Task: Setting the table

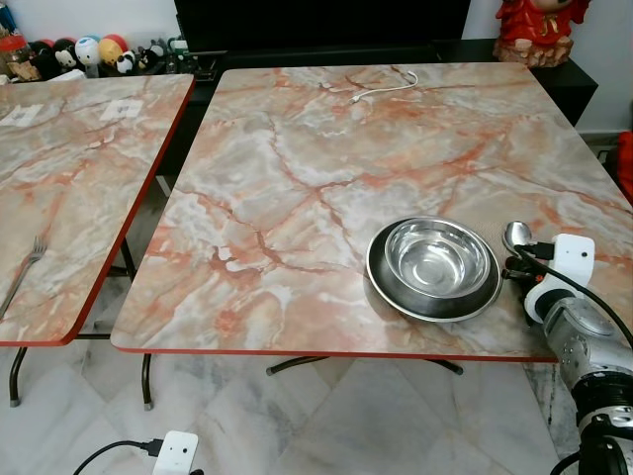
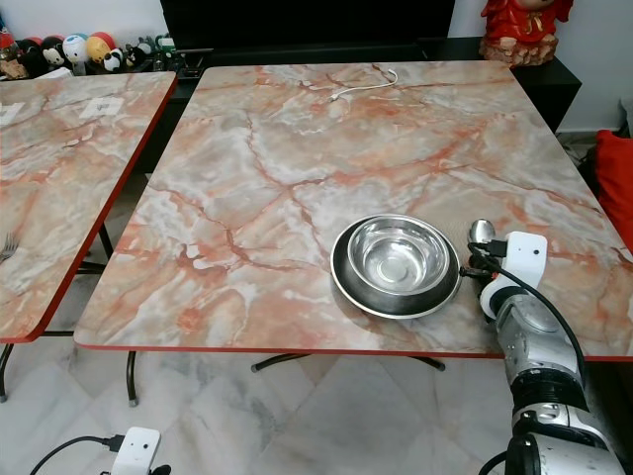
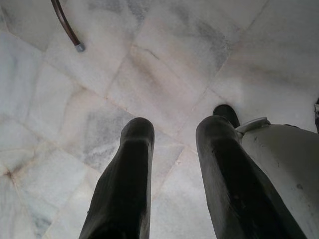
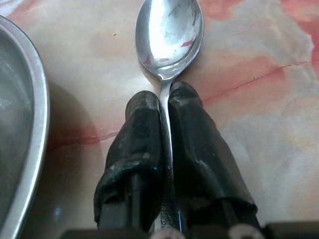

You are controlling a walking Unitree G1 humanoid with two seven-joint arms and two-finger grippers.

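A steel bowl [image 1: 436, 259] sits inside a dark-rimmed steel plate [image 1: 388, 285] near the front right of the marbled table [image 1: 297, 178]. Just right of the plate, my right gripper [image 4: 165, 107] is shut on the handle of a steel spoon [image 4: 170, 35], whose bowl points away from me and rests low over the tabletop. The spoon [image 1: 514, 236] shows beyond the white wrist camera. My left gripper [image 3: 172, 134] hangs open over the pale floor tiles, holding nothing. A fork [image 1: 27, 262] lies on the second marbled table [image 1: 89, 168] to the left.
A white cable [image 1: 386, 89] lies at the far edge of the main table. Small figurines [image 1: 89, 51] line a dark cabinet behind, and a red figure [image 1: 539, 30] stands at the back right. A gap separates the two tables. A table leg foot [image 3: 79, 47] rests on the tiles.
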